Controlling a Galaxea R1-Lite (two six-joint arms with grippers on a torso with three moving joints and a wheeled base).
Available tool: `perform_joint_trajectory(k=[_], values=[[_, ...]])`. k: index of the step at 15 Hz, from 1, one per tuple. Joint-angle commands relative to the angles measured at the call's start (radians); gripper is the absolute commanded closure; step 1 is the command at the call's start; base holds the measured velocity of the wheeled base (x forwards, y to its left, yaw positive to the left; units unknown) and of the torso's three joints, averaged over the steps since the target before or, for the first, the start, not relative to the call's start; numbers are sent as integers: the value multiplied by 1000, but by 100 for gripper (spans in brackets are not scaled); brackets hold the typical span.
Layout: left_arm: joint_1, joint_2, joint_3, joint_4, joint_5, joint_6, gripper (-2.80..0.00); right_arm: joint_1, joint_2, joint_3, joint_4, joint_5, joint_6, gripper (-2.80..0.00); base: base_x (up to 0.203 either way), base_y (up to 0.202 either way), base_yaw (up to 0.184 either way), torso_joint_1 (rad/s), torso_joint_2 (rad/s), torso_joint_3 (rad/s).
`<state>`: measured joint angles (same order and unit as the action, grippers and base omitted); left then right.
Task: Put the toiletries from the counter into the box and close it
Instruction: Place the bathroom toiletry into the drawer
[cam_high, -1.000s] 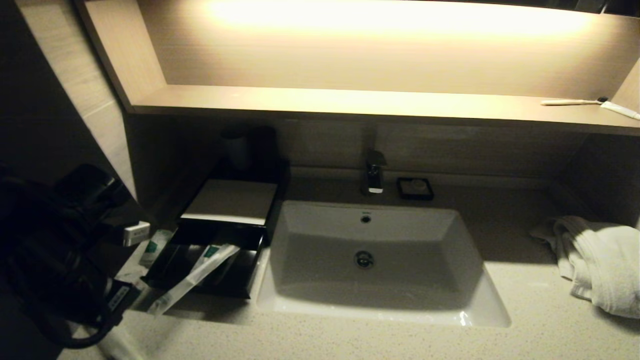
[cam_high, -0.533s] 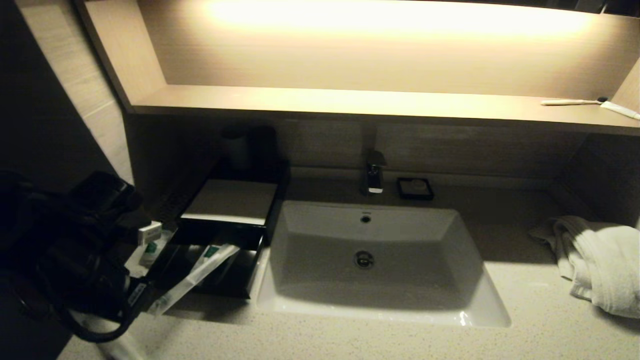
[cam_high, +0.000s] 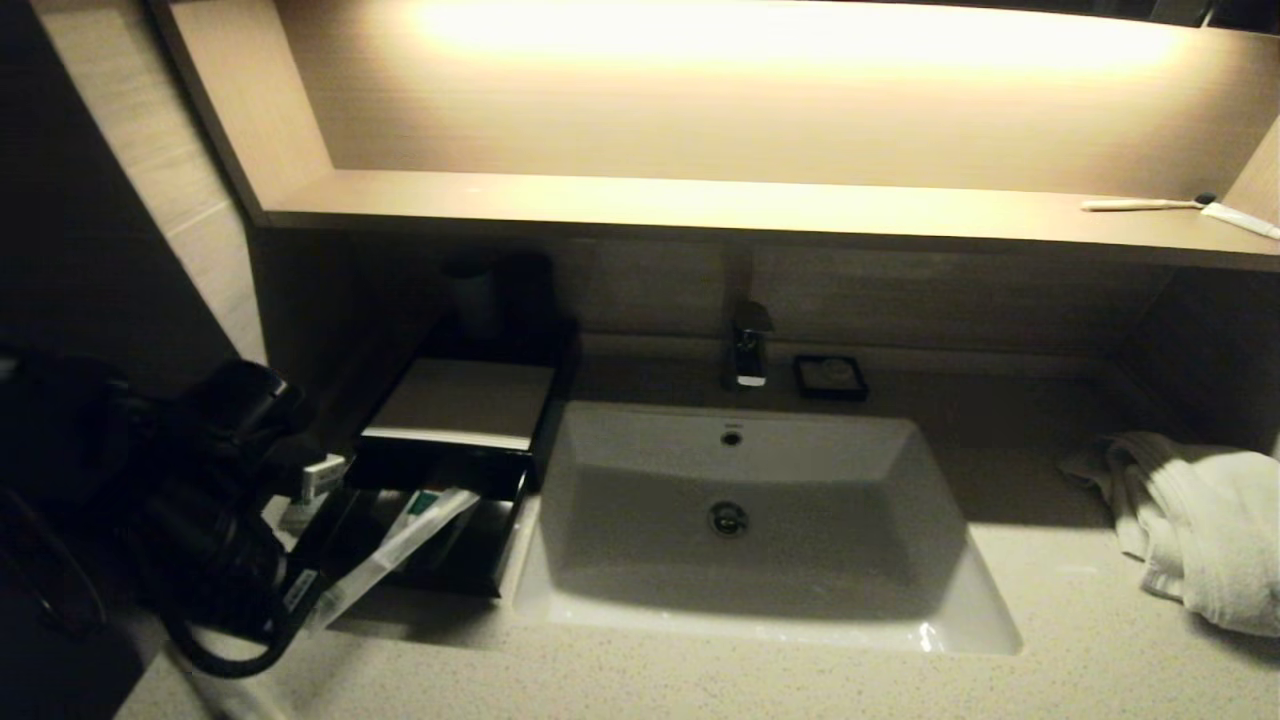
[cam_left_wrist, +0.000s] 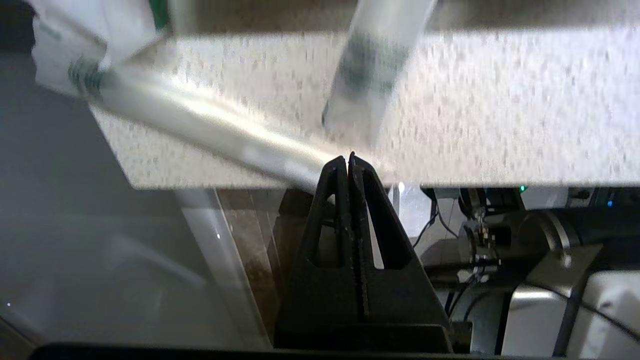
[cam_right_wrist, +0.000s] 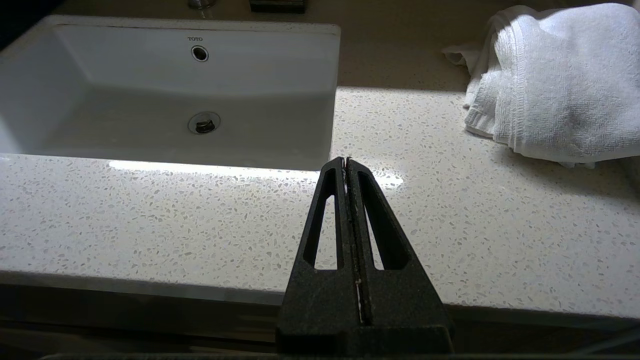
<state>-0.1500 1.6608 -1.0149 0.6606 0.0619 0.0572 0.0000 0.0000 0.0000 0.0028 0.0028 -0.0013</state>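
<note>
Glossy black box (cam_high: 460, 440), drawer out, clear-wrapped toothbrush (cam_high: 395, 550) overhanging its front edge; sachets remain on speckled beige counter (cam_high: 700, 680); left gripper (cam_left_wrist: 348, 159) and right gripper (cam_right_wrist: 346, 161) closed, empty.

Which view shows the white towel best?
The right wrist view: the towel lies close and well lit on the counter. The head view catches it dimmer at the right edge. The left wrist view misses it.

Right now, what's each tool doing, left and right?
Left tool: shut, nothing visibly between its tips, at the counter's front edge by a clear-wrapped toothbrush.
Right tool: shut, empty, parked over the counter.
</note>
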Motion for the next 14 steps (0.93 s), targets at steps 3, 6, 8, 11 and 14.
perform_joint_trajectory(k=[3, 6, 8, 11, 14], values=[[1, 42, -11, -7, 1, 0, 0, 0, 0, 0, 0, 0, 0, 0, 0, 0, 0, 0, 0, 0], [1, 58, -16, -8, 2, 0, 0, 0, 0, 0, 0, 0, 0, 0, 0, 0, 0, 0, 0, 0], [1, 72, -14, -37, 4, 0, 0, 0, 0, 0, -1, 0, 0, 0, 0, 0, 0, 0, 0, 0], [1, 85, -22, -61, 4, 0, 0, -1, 0, 0, 0, 0, 0, 0, 0, 0, 0, 0, 0, 0], [1, 101, -51, -64, 1, -3, 0, 0, 0, 0, 0, 0, 0, 0, 0, 0, 0, 0, 0, 0]])
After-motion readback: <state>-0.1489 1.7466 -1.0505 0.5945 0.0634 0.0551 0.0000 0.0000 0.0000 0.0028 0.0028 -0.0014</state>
